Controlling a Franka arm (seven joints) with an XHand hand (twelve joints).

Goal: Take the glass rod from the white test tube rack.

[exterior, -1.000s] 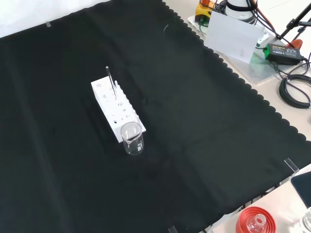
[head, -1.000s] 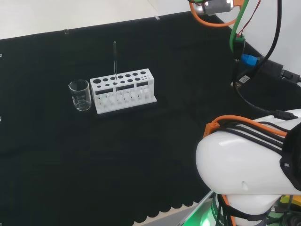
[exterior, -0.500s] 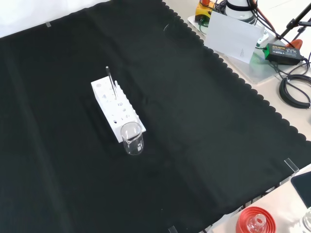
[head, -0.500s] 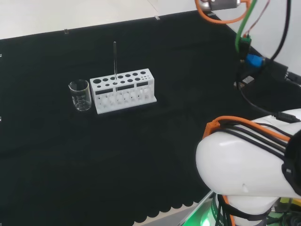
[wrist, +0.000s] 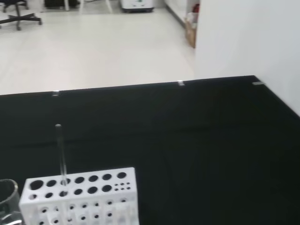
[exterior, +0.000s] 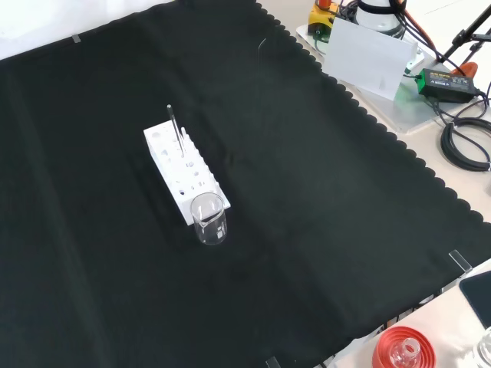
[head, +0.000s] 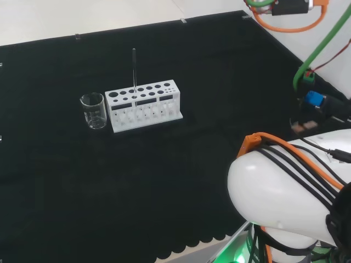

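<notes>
One glass rod (head: 134, 70) upright in the rack (head: 143, 104); fingers' state cannot be told.

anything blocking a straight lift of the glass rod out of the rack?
Nothing visible does. The glass rod stands upright in a hole near the middle of the white test tube rack, with open space above it. The nearest thing, a clear beaker, stands on the cloth off one end of the rack, apart from the rod.
</notes>
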